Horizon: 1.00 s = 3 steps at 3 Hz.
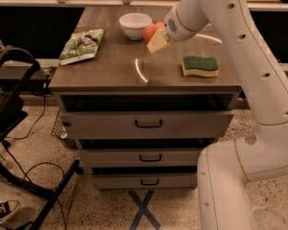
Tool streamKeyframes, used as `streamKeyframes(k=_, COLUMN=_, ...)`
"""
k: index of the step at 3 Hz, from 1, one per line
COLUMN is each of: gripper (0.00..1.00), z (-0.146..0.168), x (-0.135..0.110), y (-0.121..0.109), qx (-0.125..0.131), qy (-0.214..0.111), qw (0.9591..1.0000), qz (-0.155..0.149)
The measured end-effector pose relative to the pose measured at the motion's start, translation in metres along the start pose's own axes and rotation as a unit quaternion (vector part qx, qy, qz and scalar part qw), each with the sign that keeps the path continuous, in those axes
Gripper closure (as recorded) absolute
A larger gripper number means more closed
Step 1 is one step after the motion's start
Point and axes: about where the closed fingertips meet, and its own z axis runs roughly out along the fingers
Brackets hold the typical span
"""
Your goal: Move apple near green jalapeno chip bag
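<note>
Well left of the white bowl point(135, 25), by the counter point(110, 68) edge: green jalapeno chip bag point(81, 45), lying flat. Just right of the bowl, close against its rim: apple point(151, 30), well apart from the bag. Also right of the bowl, reaching in from the upper right: end effector point(157, 38), clasped on the apple, pale finger across its front. Farther right of the bowl, nearer the front: green-and-yellow sponge point(200, 66), flat on the counter.

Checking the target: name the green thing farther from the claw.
The green jalapeno chip bag, crinkled, at far left. The sponge lies nearer the claw, which holds the apple.
</note>
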Motion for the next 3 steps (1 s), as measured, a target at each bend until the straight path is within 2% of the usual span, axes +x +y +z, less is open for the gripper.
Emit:
streamKeyframes(k=1, gripper=1.0, z=0.048, x=-0.009, y=0.037, qx=-0.102, qy=-0.019, qw=0.9945, qz=-0.018)
streamKeyframes(k=2, gripper=1.0, z=0.086, x=-0.008, y=0.051, qx=-0.161, qy=-0.022, qw=0.9866, qz=-0.018)
streamKeyframes(k=3, gripper=0.84, z=0.089, x=-0.009, y=0.053, qx=-0.162, qy=-0.024, qw=0.9863, qz=-0.018)
